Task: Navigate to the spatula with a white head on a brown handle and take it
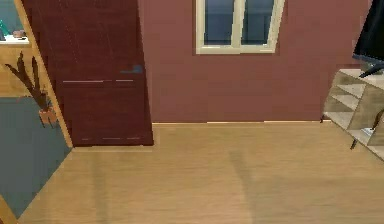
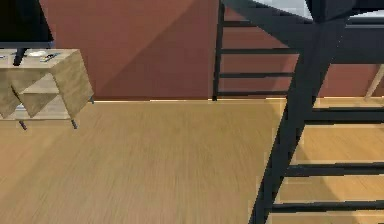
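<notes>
Starting at the forward view's left: twiggy brown ornament (image 1: 30, 85) beside grey flooring; dark red door (image 1: 95, 70); cream-framed window (image 1: 240, 24); pale wooden shelf unit (image 1: 358, 100) under a dark screen (image 1: 372, 35). Arm side view: the shelf unit again at left, on the wood floor (image 2: 150, 160); dark ladder-like frame (image 2: 300, 110) at right. State of gripper: cannot tell. Place of spatula: cannot tell.

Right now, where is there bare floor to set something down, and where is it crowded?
Bare wooden floor runs from the dark red door to the light wooden shelf unit. Crowded at the arm side view's right, by the black ladder frame.
</notes>
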